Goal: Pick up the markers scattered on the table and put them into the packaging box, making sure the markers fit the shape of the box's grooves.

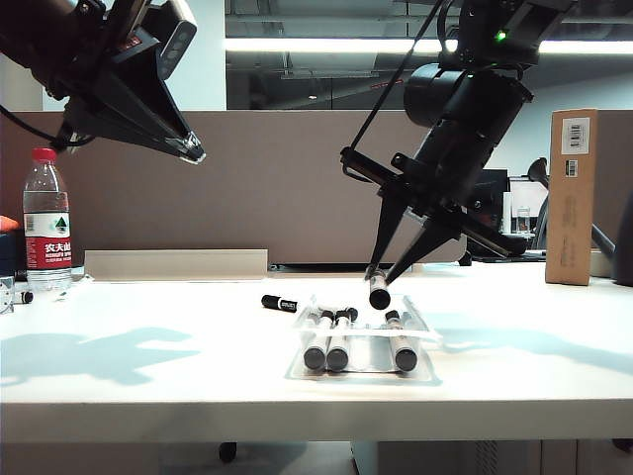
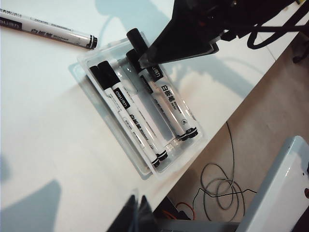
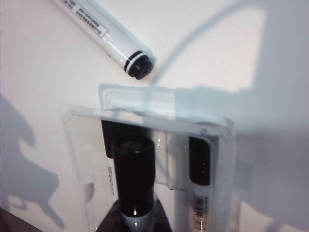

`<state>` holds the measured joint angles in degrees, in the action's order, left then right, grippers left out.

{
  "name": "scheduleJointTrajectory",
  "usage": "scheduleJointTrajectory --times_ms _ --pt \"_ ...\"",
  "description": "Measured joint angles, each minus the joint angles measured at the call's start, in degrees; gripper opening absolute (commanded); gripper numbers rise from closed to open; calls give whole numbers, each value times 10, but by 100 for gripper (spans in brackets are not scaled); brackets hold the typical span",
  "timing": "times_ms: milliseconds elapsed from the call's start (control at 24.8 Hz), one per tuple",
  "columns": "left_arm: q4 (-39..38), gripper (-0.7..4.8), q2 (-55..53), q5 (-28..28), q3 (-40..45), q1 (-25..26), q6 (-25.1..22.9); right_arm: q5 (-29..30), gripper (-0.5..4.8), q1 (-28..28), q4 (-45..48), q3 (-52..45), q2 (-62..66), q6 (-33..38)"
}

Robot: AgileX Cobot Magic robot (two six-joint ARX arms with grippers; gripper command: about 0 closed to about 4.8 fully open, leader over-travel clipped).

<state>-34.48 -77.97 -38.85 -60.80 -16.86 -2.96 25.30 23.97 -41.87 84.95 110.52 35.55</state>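
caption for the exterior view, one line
Right gripper holds a marker above the packaging box; left gripper hangs high.

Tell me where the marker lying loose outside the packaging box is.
In the exterior view the loose marker lies on the table just left of and behind the packaging box, near centre.

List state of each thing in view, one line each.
packaging box: flat on table, three markers seated in grooves
held marker: clamped in right gripper, above the box
loose marker: lying on table behind box
right gripper: shut on marker
left gripper: raised, empty, jaws look shut
water bottle: upright, capped
cardboard carton: upright
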Motion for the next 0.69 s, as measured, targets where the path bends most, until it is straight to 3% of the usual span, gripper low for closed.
scheduleJointTrajectory --times_ms 605,686 --pt "2 -6 0 0 0 0 0 -5 1 13 0 0 24 1" --pt "2 -6 0 0 0 0 0 -10 24 14 0 0 24 1"
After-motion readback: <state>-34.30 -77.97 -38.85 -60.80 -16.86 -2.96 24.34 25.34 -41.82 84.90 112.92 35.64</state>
